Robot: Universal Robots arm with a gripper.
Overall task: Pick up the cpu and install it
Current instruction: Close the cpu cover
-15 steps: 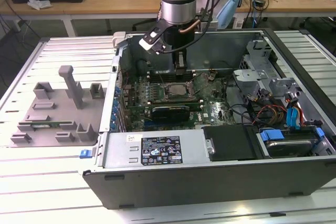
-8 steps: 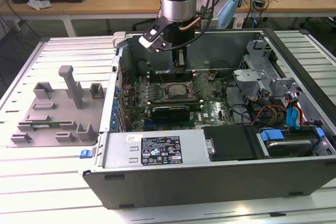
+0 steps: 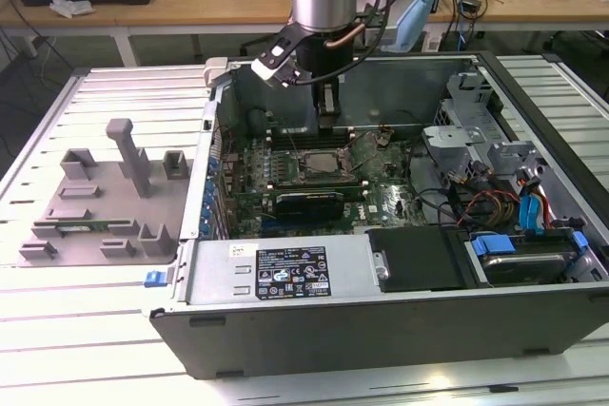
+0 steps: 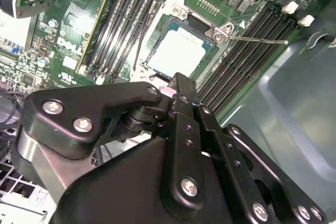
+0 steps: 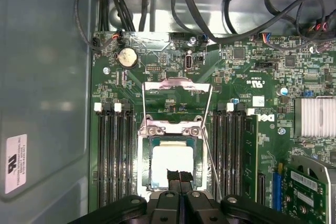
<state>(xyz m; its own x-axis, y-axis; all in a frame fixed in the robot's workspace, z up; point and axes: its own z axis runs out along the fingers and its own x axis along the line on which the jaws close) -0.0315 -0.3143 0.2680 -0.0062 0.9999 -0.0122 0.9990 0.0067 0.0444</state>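
cpu (image 5: 170, 163) lies flat in the socket, silver top up. it's square, so no real long axis; edges run parallel w/ the ram slots (image 5: 113, 156). gripper (image 5: 178, 176) hovers just over its edge, fingers together, holding nothing. seating looks done, but socket frame (image 5: 177, 95) is flipped open and lever (image 4: 257, 39) is unlatched.
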